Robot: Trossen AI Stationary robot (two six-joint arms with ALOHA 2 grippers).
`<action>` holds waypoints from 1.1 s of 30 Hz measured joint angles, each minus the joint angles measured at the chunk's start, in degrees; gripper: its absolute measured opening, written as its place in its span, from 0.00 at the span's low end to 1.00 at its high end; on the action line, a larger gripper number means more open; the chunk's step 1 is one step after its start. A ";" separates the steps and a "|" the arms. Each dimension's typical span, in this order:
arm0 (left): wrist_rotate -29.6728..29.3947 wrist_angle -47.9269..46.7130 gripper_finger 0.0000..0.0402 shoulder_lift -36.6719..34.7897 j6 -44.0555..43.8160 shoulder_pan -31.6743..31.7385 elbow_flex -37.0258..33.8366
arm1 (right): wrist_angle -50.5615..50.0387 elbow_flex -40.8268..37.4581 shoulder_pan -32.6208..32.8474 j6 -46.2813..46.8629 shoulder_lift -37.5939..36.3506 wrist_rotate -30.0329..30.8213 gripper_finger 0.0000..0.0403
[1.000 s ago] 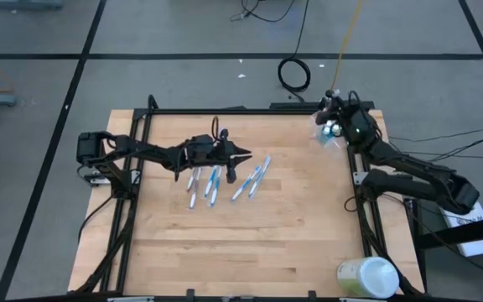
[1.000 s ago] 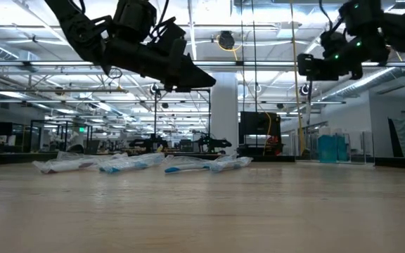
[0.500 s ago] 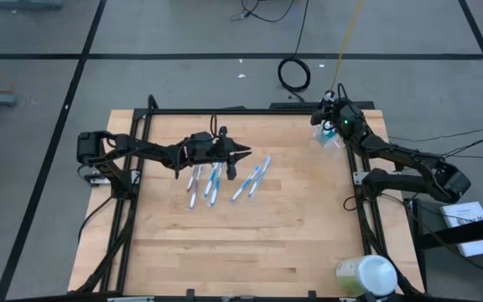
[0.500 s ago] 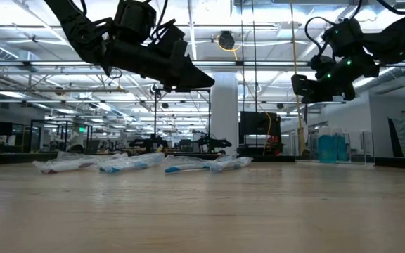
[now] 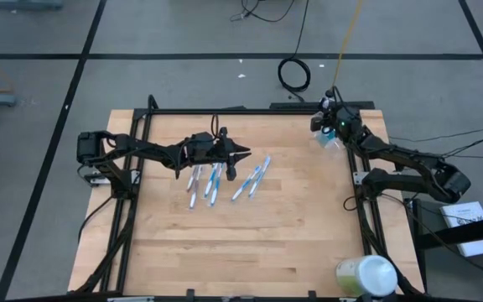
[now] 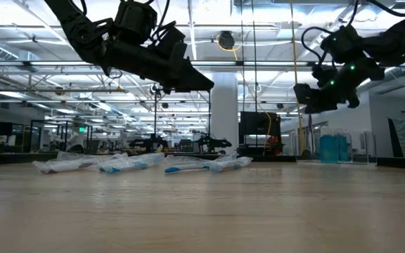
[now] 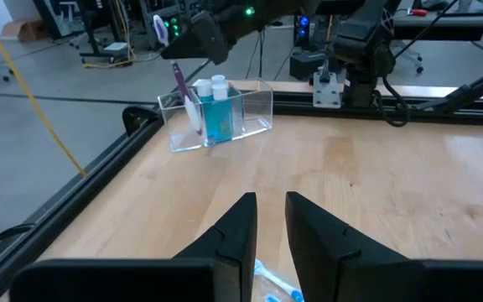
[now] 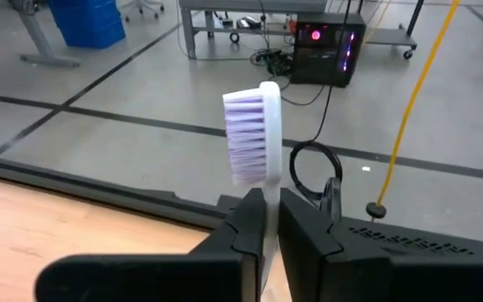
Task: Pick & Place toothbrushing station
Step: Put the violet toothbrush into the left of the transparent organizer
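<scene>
Clear plastic, rectangular, the small open cup (image 7: pixel 222 113) stands at the far right corner of the pale wooden table (image 5: pixel 250 235), already holding teal-filled white-capped tubes (image 7: pixel 218 107) and the purple handle of a toothbrush (image 7: pixel 183 96).

Right gripper (image 5: pixel 329 125): positioned directly above that cup. The right wrist view shows its two dark fingers (image 8: pixel 246 231) clenched on the white neck of the slim toothbrush, whose purple bristle head (image 8: pixel 250 134) stands upright above them. In the left wrist view the handle reaches down inside the cup while the gripper grasps the upper end.

Left gripper (image 5: pixel 240 153): hovers over the loose row of wrapped blue-and-white toothbrushes (image 5: pixel 216 180) lying at the table's far middle. Its fingers (image 7: pixel 233 231) stand a narrow slit apart with nothing between them.

Step in hand, by judgement: placing, at the point of release. The brush appears seated in the cup but is not yet let go.

Next move, by judgement: the right fingers should part and the arm lift straight up, so the brush head is not dragged and the light cup is not tipped or pushed off the table edge. The left arm would then need to descend on one wrapped brush without scattering its neighbours
</scene>
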 joint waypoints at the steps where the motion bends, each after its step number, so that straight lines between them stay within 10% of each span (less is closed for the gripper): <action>1: 0.00 0.00 0.18 0.00 -0.07 0.00 0.00 | 0.06 -0.22 0.00 0.23 0.00 -0.01 0.05; 16: -0.02 0.04 0.18 0.00 -0.28 0.00 0.00 | 1.58 -2.15 0.00 0.34 0.00 0.03 0.08; 33: -0.09 0.07 0.18 0.00 -0.99 0.00 -0.02 | 7.18 -2.23 2.32 -1.69 -2.44 -1.54 0.46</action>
